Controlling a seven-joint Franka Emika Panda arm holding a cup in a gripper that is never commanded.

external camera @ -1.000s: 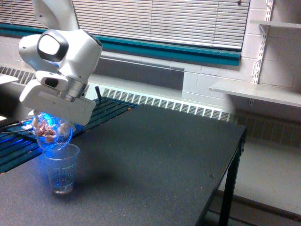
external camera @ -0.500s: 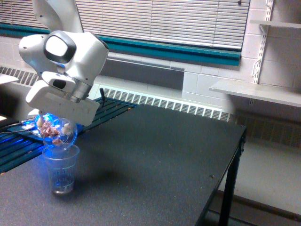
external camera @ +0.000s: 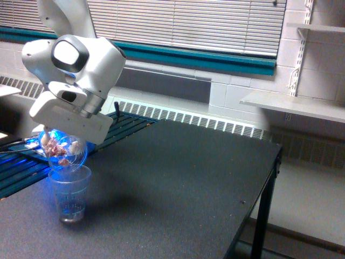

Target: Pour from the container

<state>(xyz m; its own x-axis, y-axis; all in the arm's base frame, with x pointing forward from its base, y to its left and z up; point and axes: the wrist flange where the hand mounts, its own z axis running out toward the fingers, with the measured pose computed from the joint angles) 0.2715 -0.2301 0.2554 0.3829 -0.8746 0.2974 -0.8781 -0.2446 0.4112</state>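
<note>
Clear plastic container [external camera: 63, 151] tipped over a measuring cup [external camera: 70, 194], held up by the white Panda arm.

Exterior view: the gripper [external camera: 60, 141] clasps the container at the view's left, above the near corner of the dark table [external camera: 178, 183]. The container leans steeply, its wide round mouth turned down and toward the viewer, its lower rim just over the mouth of the tapered measuring cup, which stands upright on the table directly below. Pinkish and pale pieces [external camera: 56, 148] lie bunched inside the container near its mouth; the measuring cup is still empty. Blue light glows through both cups. The fingers are hidden behind the gripper body and the container. Behind the table run a radiator grille [external camera: 188, 118] and window blinds [external camera: 188, 21]; a shelf [external camera: 294, 105] hangs at the view's right.
</note>
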